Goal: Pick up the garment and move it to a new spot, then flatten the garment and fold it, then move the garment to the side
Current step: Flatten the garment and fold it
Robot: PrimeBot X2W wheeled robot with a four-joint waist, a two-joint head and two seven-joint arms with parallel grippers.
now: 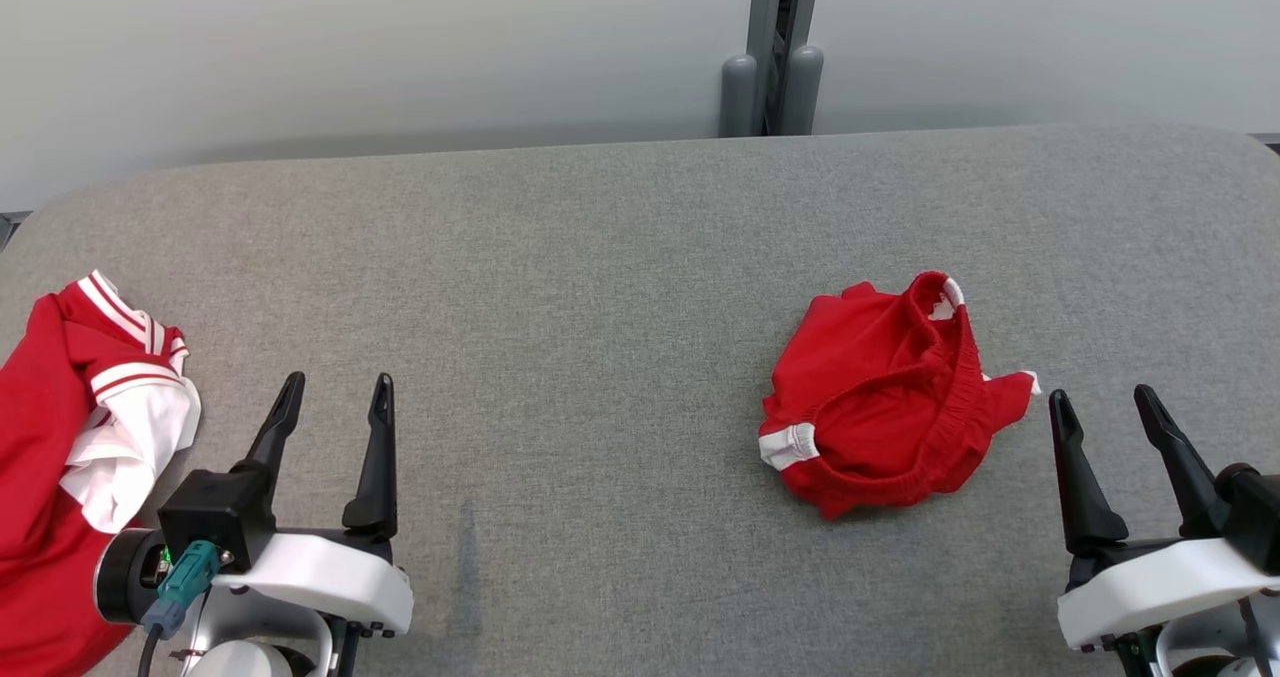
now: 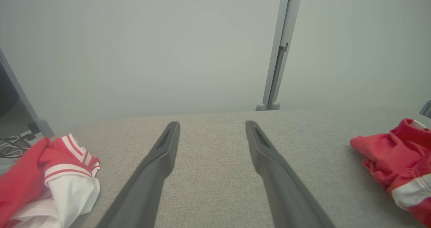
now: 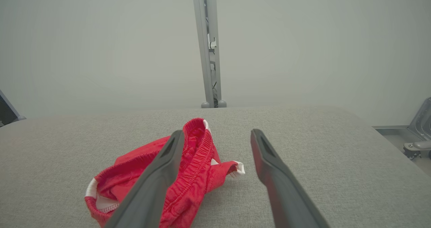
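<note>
First, check the two grippers at the near edge of the head view. The left gripper (image 1: 338, 382) stands at the lower left with its fingers spread wide and nothing between them. In the left wrist view you see bare worktop (image 1: 600, 287) through the gap. The right gripper (image 1: 1100, 397) stands at the lower right, likewise spread wide and empty. Both point away from the robot over the grey fabric surface. The tips do not touch it.

Next, locate the garment (image 1: 880, 407). It is a pair of red shorts with white trim, lying crumpled on the right half of the worktop with the elastic waistband gaping upward. It lies just beside the right gripper, on the side toward the left gripper, and well apart from the left gripper itself. One white-edged corner of the cloth points at the nearer finger of the right gripper, close to its tip. They do not touch. In the right wrist view, the finger (image 3: 151, 187) on that view's left crosses in front of the cloth.

Then note the jersey (image 1: 60, 437), red with white striped cuffs. It is bunched at the left edge of the worktop, just beside the left wrist, and runs out of frame.

Beyond the worktop's far edge, which has rounded corners, stand a pale wall (image 1: 400, 37) and a grey upright post (image 1: 775, 47).
</note>
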